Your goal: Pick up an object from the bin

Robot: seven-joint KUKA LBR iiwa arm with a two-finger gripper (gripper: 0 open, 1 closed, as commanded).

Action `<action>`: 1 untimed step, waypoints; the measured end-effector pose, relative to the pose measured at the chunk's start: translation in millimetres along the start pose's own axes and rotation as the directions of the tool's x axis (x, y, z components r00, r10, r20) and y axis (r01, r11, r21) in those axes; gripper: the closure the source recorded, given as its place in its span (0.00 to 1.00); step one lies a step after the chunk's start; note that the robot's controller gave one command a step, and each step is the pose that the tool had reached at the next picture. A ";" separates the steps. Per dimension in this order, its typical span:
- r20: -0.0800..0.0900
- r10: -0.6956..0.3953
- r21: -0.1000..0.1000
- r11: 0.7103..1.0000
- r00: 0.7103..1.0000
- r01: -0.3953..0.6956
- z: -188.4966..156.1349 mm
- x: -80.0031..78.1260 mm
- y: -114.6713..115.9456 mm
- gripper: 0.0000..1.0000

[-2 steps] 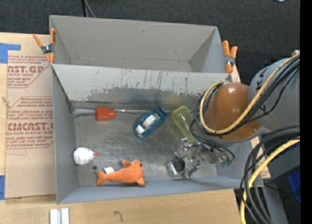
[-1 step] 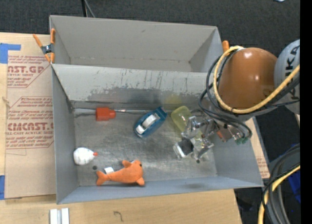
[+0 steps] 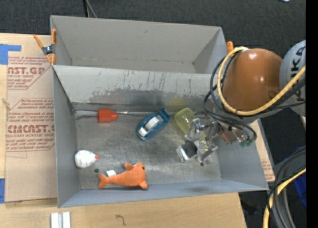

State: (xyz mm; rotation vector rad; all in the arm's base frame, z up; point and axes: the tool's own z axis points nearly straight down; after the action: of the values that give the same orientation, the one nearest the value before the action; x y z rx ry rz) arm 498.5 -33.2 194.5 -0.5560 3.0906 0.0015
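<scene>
My gripper [image 3: 198, 148] hangs low at the right side of the bin floor, under the orange dome. A pale yellow-green translucent cup [image 3: 183, 119] lies just above-left of it, close to the gripper body. A blue and white tape dispenser [image 3: 153, 124] lies further left, tilted, apart from the gripper. I see nothing clearly between the fingers.
A tool with an orange handle and thin metal shaft [image 3: 107, 115] lies along the back-left floor. A small white ball-like toy [image 3: 85, 159] sits at the front left. An orange plush fish [image 3: 125, 177] lies by the front wall. The arm and cables crowd the right wall.
</scene>
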 end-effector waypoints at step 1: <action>0.004 -0.103 0.003 0.995 0.995 0.103 26.0 2.7 -14.4 1.00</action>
State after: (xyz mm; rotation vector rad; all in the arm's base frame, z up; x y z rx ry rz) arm 501.1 -47.6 168.4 -0.7129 3.0535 -0.0011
